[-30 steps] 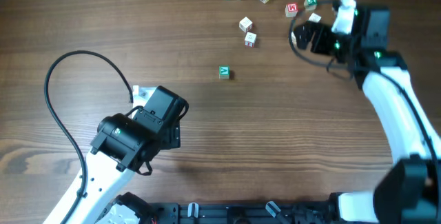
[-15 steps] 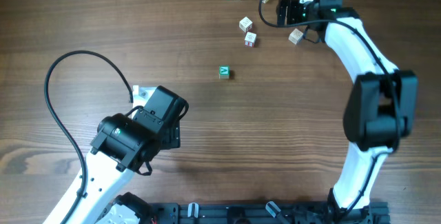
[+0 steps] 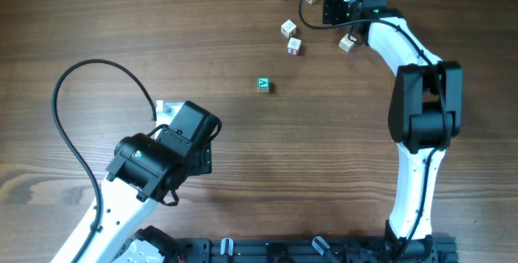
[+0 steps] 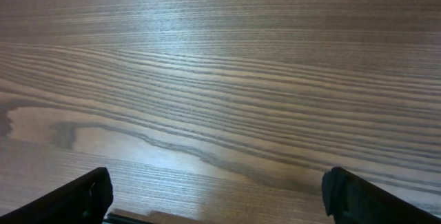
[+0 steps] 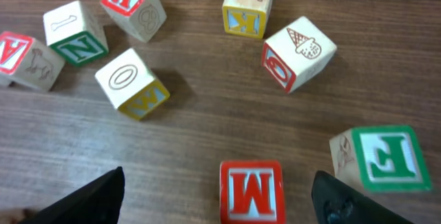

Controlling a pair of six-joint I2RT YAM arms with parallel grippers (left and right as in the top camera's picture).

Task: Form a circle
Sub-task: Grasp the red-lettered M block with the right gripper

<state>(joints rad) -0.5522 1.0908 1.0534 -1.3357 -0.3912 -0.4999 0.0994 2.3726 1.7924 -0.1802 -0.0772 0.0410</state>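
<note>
At the far edge of the worktop [image 3: 121,20], the right gripper [image 5: 217,182] hangs wide open over scattered letter blocks [image 5: 131,83], holding nothing.

The red M block [image 5: 251,189] lies between its fingers [image 5: 89,200], nearer the right one and touching neither. The rest sit loose around it, and a lone green block [image 3: 263,85] lies well apart toward mid-worktop, so no circle is formed yet. The left gripper [image 4: 217,179] gapes empty over bare wood. Likely trouble: closing off-centre could twist or skid the M block, and the right finger could knock the green-lettered block [image 5: 382,158] just beside it.
</note>
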